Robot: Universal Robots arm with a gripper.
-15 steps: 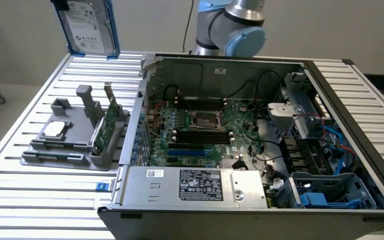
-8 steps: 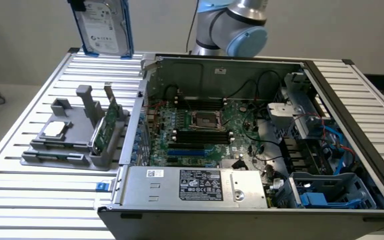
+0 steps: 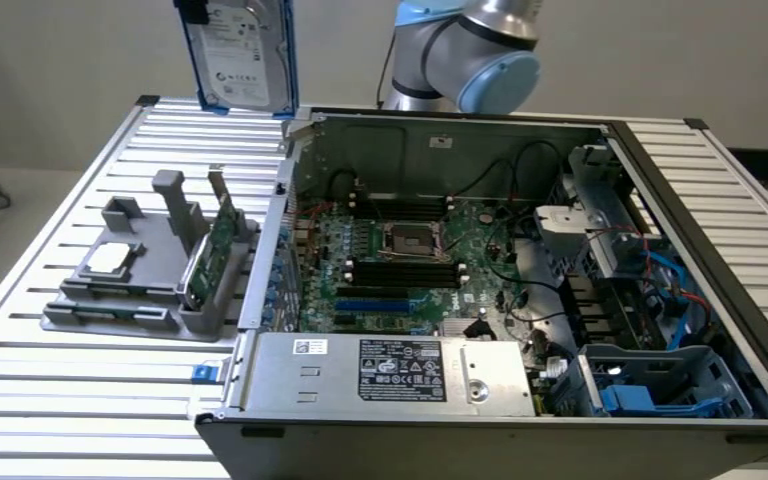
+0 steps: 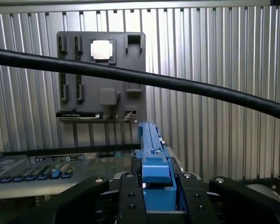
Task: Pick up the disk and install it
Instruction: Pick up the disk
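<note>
Grey plastic comes first: at the exterior view's left a moulded fixture (image 3: 91, 305) sits on the slatted aluminium table (image 3: 37, 410). It carries a small silver chip (image 3: 113, 258) lying flat and a green circuit card (image 3: 211, 255) standing on edge in a slot. I judge that the slots present each part so the claw can take it by a thin side.

Above and just past the fixture's far end, the disk (image 3: 241, 55) hangs in the air, well clear of the table, on edge with its white label facing the camera. In the wrist view I see why it hangs that way. The claw (image 4: 155, 189) is clamped on the disk's blue carrier frame (image 4: 151, 140), one finger (image 4: 130, 196) on each side, so the flat body drops straight down from the grip. Holding it by the frame keeps the pads off the metal and the label.

Further right the computer case (image 3: 357, 130) lies on its side with the panel off, motherboard (image 3: 398, 250) facing up, which I take as giving access from above. The arm's blue-capped joint (image 3: 491, 70) stands behind it. At the near right corner sits a blue drive cage (image 3: 664, 385), well apart from the disk.
</note>
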